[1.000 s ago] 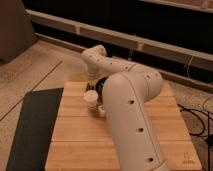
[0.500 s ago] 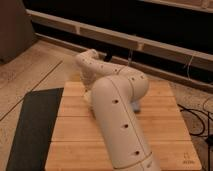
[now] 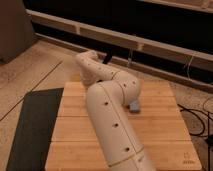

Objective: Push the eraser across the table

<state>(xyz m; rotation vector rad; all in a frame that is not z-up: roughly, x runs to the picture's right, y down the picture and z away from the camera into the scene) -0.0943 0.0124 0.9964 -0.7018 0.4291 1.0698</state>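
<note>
The white eraser is hidden. My cream arm rises from the front edge over the middle of the bamboo table and bends back to the left at the far edge. My gripper hangs below the wrist near the table's far left part, hidden behind the arm's thick link.
A small blue-grey block lies on the table just right of the arm. A dark grey mat lies on the floor to the left. Cables trail on the floor to the right. A dark wall with ledges runs behind.
The arm has swung left and closer to the camera, covering the round cream cup and the gripper that showed one second ago. The blue-grey block has come into view on the right.
</note>
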